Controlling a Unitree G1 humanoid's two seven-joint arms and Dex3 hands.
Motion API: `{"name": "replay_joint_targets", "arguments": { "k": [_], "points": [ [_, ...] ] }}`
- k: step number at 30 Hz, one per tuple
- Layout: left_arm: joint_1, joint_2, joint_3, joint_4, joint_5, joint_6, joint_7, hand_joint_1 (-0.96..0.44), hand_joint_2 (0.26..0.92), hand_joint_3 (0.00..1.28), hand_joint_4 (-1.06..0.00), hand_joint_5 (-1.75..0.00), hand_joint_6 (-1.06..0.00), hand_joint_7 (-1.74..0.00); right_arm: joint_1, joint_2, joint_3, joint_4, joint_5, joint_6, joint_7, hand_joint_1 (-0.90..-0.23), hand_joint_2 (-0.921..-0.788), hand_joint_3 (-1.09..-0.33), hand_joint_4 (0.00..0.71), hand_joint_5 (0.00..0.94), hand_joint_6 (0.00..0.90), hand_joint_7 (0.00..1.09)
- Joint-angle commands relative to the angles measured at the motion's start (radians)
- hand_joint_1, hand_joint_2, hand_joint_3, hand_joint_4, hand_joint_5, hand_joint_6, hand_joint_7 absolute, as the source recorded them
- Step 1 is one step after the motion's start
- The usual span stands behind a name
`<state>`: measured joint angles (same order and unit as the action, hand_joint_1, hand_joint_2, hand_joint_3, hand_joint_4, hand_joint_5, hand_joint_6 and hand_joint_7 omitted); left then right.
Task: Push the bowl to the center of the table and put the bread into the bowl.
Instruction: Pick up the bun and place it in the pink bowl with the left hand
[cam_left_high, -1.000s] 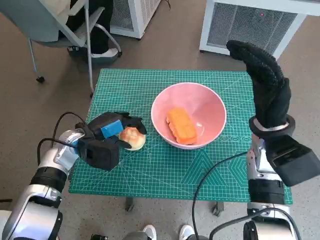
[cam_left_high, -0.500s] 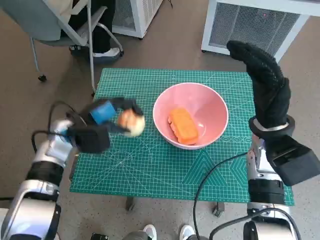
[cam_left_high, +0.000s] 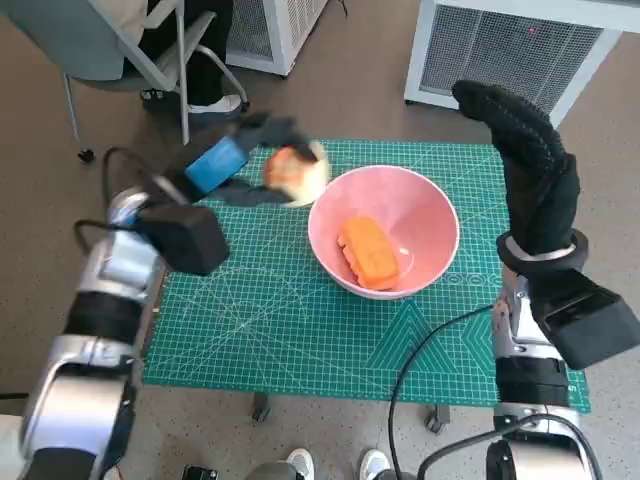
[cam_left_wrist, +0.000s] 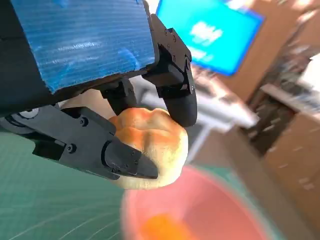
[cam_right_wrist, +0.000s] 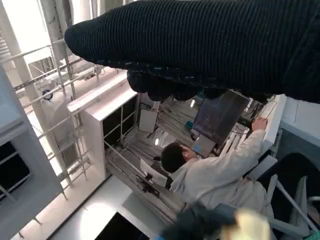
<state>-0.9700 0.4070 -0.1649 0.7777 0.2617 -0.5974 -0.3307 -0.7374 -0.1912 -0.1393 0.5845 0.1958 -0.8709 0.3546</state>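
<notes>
Because the bread (cam_left_high: 296, 173) is meant for the bowl (cam_left_high: 432, 262), it is gripped in the left hand (cam_left_high: 222, 166) beside the rim, above the table (cam_left_high: 290, 340); the right hand (cam_left_high: 530, 165) is held upright, empty, fingers together.

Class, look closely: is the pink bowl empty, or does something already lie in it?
Not empty. An orange block-shaped item lies inside the pink bowl. The bread is still outside it, held by the left hand beside the rim.
</notes>
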Motion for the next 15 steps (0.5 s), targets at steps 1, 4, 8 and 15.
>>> {"name": "replay_joint_targets", "arguments": {
  "k": [1,4,8,15],
  "points": [
    [-0.068,-0.056,-0.032,0.026,0.023,-0.007,0.010,0.00,0.920,0.08,-0.62,-1.22,-0.67,-1.15,0.000,0.006,0.003,0.006,0.008,0.008,0.006,-0.603,-0.921,-0.740,0.345,0.001,0.057,0.63],
    [-0.111,-0.085,-0.060,0.073,0.055,-0.019,0.025,0.00,0.920,0.08,-0.62,-1.20,-0.67,-1.16,0.001,0.007,0.004,0.002,0.007,0.010,0.004,-0.600,-0.921,-0.741,0.345,0.001,0.057,0.63],
    [-0.162,-0.122,-0.087,0.149,0.076,-0.021,0.021,0.00,0.920,0.09,-0.61,-1.20,-0.66,-1.18,0.005,0.006,0.005,-0.005,0.004,0.009,0.001,-0.599,-0.921,-0.740,0.346,0.001,0.059,0.63],
    [-0.225,-0.177,-0.119,0.266,0.093,0.005,-0.009,0.00,0.921,0.20,-0.49,-1.32,-0.52,-1.33,0.014,0.001,0.002,-0.022,0.002,0.011,-0.002,-0.609,-0.921,-0.738,0.345,0.001,0.061,0.62]
  ]
}}
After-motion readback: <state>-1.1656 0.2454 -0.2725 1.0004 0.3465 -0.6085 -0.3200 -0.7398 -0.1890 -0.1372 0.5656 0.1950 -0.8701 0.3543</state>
